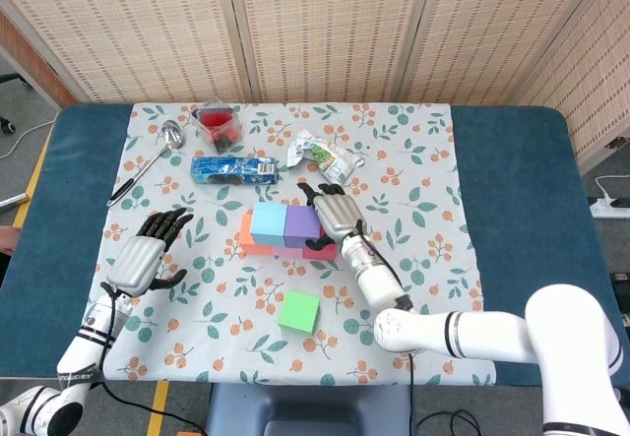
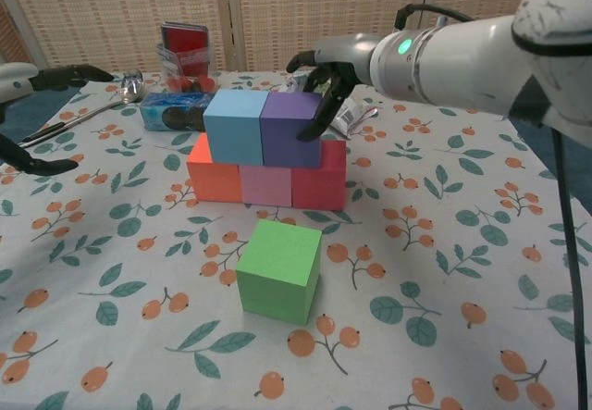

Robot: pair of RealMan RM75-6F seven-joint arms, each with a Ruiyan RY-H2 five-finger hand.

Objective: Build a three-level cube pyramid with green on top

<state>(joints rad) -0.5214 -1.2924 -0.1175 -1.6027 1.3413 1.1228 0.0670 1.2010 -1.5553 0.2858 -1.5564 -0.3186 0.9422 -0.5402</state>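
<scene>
Head cam: high above the near table edge, looking steeply down and fwd; takes in the whole table (image 1: 512, 180), floral cloth (image 1: 413, 160) and screen wall (image 1: 325, 23) behind. Far-ish, wide.

Chest cam: lower, but well above the cloth, looking down and fwd over the table; close-up, green cube (image 2: 279, 270) fills the foreground.

Shared: block stack (image 1: 285, 231) (image 2: 266, 155), green cube (image 1: 298, 311), right hand (image 1: 333, 216) (image 2: 324, 81), spoon (image 1: 148, 160) (image 2: 102, 100) and snack packs (image 1: 233, 168) (image 2: 176, 109) at the back.
</scene>
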